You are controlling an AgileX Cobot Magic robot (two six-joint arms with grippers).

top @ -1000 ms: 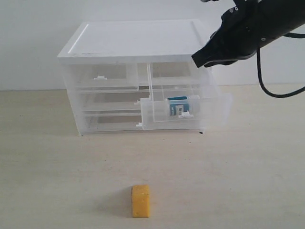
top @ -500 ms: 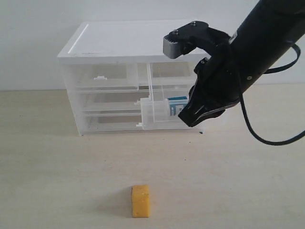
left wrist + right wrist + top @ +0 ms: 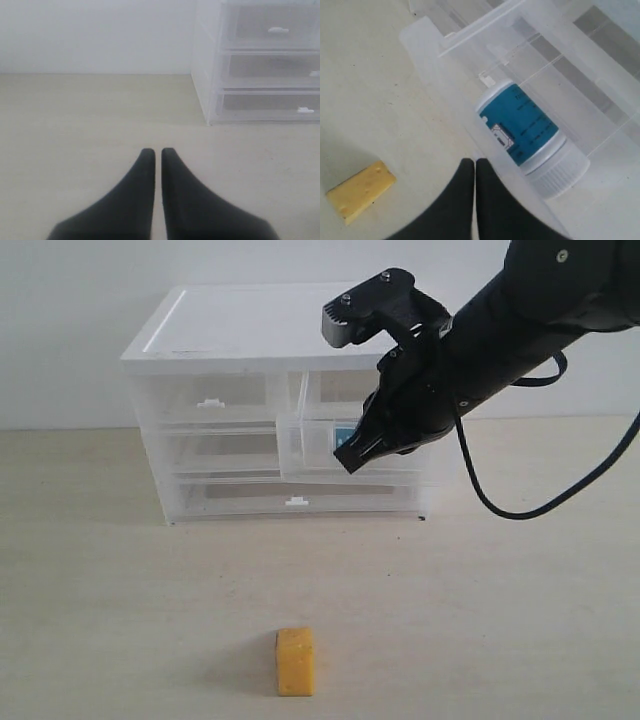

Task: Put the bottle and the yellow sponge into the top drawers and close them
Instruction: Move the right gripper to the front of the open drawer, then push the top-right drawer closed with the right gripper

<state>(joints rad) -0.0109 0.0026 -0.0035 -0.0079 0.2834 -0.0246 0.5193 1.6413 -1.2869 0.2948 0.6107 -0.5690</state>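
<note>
The bottle (image 3: 525, 130), teal-labelled with a white cap, lies on its side inside the right top drawer (image 3: 305, 452), which stands partly pulled out of the white-topped cabinet (image 3: 270, 325). A sliver of the bottle's teal label (image 3: 343, 428) shows beside the arm. My right gripper (image 3: 350, 460) is shut and empty, its tips (image 3: 471, 161) at the drawer's front wall. The left top drawer (image 3: 215, 400) is closed. On the table in front lies the yellow sponge (image 3: 295, 661), also caught by the right wrist camera as a sponge (image 3: 357, 190). My left gripper (image 3: 156, 150) is shut and empty, well above bare table.
Two full-width lower drawers (image 3: 295, 502) are closed. The left wrist view shows the cabinet (image 3: 260, 65) off to one side of that gripper. A black cable (image 3: 520, 512) hangs from the right arm. A pale wall rises behind the cabinet.
My right arm has swung down from above the cabinet to the front of the right top drawer. That drawer has slid back toward the cabinet. The sponge has not moved.
</note>
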